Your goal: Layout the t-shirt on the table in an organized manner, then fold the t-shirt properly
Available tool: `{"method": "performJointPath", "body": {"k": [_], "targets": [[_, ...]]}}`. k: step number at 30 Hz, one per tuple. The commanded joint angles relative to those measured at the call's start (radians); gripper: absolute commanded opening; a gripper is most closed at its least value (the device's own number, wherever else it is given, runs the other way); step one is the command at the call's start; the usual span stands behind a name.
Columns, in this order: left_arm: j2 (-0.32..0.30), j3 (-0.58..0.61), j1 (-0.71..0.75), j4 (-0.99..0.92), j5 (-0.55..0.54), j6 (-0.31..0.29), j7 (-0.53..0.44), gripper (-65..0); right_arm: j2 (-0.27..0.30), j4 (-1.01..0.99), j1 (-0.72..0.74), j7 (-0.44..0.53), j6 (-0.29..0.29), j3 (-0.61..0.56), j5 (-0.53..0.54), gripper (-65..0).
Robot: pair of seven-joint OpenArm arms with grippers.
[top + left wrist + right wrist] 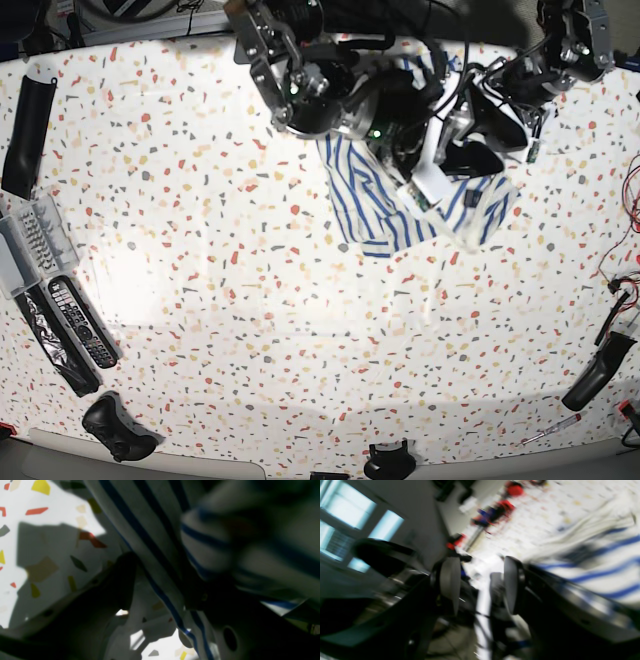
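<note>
Speckled terrazzo table [250, 300], striped t-shirt [375, 205] bunched on it, remotes [82, 322] at edge

Along one side edge in the base view, a long black sleeve-like object [26, 135] lies near the far corner. Below it sits a grey tray of small keys or slots [30, 243], and beside that two black remote controls [80, 322] lie side by side at a slant. A black game controller [115, 427] rests near the front corner. On the opposite side, red wires [630, 215] trail along the edge, a black handle-shaped tool [598, 372] lies toward the front, and a screwdriver [552, 431] sits just beside it.
</note>
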Motion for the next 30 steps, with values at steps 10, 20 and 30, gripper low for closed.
{"method": "performJointPath", "body": {"k": [10, 20, 30], "targets": [[-0.006, -0.028, -0.003, 0.030, -0.008, -0.007, -0.036, -37.5, -0.010, 0.066, 0.021, -0.040, 0.026, 0.011, 0.118, -37.3], [-0.006, -0.221, 0.018, 0.226, -0.033, -0.007, -0.036, -37.5, -0.010, 0.304, 0.078, -0.171, 0.021, 0.248, -0.196, -37.4], [-0.003, -0.189, 0.121, 0.479, -0.231, -0.061, -0.014, -37.5, 0.163, 0.302, 0.061, -0.169, 0.015, 0.591, -0.195, -37.4]]}}
